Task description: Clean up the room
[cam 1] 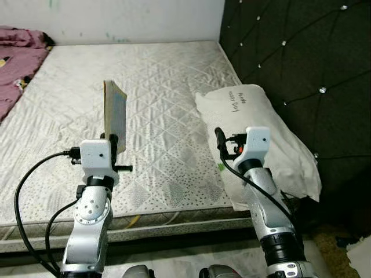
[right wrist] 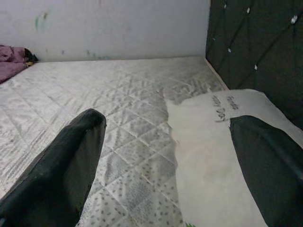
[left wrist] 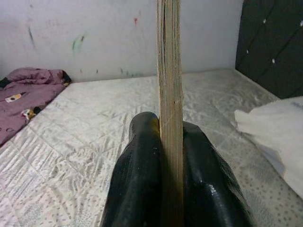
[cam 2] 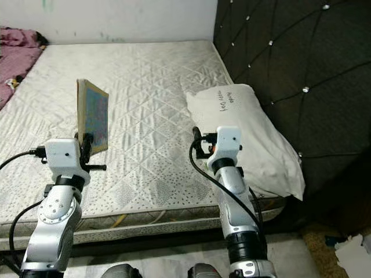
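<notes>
Two silver jointed arms, white boxy wrist housings, looping black cables, glossy black gripper fingers [left wrist: 137, 179]

Pillow [cam 1: 255, 139] on mattress [cam 1: 156, 116] right of book [cam 1: 114, 113].

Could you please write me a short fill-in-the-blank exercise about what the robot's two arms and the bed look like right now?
1. The left gripper holds a book standing ____ above the mattress.
2. The right gripper has its fingers ____, holding nothing.
3. The white pillow lies against the dark ____ at the robot's right.
4. A ____ blanket lies bunched at the far left.

Missing words: upright; open; headboard; purple
</notes>
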### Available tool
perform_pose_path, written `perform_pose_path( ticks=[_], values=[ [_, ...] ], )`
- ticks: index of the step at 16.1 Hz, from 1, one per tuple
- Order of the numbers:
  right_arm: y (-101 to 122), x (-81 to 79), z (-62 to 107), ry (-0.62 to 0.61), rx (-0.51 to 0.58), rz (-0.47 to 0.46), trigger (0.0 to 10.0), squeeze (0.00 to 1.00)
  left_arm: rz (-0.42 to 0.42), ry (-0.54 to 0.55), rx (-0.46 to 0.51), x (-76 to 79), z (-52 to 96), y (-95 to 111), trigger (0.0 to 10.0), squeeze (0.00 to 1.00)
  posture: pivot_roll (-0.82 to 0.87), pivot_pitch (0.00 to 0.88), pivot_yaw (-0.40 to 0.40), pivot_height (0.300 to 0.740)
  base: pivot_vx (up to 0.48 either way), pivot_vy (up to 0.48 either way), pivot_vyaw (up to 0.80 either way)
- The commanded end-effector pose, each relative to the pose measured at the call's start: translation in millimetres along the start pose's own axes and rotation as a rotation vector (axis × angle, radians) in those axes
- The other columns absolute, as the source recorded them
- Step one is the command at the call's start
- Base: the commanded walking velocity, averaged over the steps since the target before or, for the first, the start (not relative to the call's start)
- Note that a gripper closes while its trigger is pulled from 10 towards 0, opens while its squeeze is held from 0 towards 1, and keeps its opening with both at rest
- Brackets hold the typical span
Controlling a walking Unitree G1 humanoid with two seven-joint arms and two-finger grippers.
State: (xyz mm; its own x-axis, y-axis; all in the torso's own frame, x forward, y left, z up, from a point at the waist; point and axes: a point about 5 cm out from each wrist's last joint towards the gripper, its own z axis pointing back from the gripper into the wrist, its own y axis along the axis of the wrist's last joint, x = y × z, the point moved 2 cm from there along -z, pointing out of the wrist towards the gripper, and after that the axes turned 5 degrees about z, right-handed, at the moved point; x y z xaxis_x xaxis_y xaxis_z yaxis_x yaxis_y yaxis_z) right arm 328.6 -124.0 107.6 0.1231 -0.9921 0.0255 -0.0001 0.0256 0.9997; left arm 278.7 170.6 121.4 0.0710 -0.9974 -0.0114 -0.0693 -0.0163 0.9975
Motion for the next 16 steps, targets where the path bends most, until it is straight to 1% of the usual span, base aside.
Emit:
perform_pose_path(
  ticks=[1,3,6,8,12,13,16],
  values=[
    [4.5,2.8,-2.6,0.001,0.008,0.012,10.0,0.0,0.0,0.002,0.084,-0.7,-3.6,17.9,10.0,0.0,-0.06,0.0,-0.013,0.74,0.0,0.0,0.0],
    [5.8,2.3,-4.2,0.014,0.008,0.023,10.0,0.0,0.017,0.023,0.089,-2.3,-4.8,19.5,10.0,0.0,-0.06,0.0,-0.024,0.74,0.0,0.0,0.0],
    [6.4,3.2,-5.1,0.024,0.007,0.035,10.0,0.0,0.027,0.028,0.083,-0.8,-1.5,17.1,10.0,0.0,-0.06,0.0,-0.033,0.74,0.0,0.0,0.0],
    [8.4,4.3,-4.6,0.028,0.013,0.027,10.0,0.0,0.033,0.031,0.082,0.4,-1.5,16.4,10.0,0.0,-0.06,0.0,-0.037,0.74,0.0,0.0,0.0],
    [11.2,0.1,-2.0,0.062,0.024,0.012,10.0,0.0,0.047,0.047,0.067,-1.4,0.5,12.9,10.0,0.0,-0.07,0.01,-0.039,0.74,0.0,0.0,0.0],
    [10.9,0.3,-1.9,0.063,0.022,0.01,10.0,0.0,0.047,0.047,0.066,-1.3,0.7,12.9,10.0,0.0,-0.07,0.013,-0.039,0.736,0.0,0.0,0.0],
    [10.8,0.0,-1.4,0.069,0.02,0.005,10.0,0.0,0.048,0.052,0.066,-1.5,0.8,13.1,10.0,0.0,-0.07,0.016,-0.039,0.701,0.0,0.0,0.0]
  ],
)
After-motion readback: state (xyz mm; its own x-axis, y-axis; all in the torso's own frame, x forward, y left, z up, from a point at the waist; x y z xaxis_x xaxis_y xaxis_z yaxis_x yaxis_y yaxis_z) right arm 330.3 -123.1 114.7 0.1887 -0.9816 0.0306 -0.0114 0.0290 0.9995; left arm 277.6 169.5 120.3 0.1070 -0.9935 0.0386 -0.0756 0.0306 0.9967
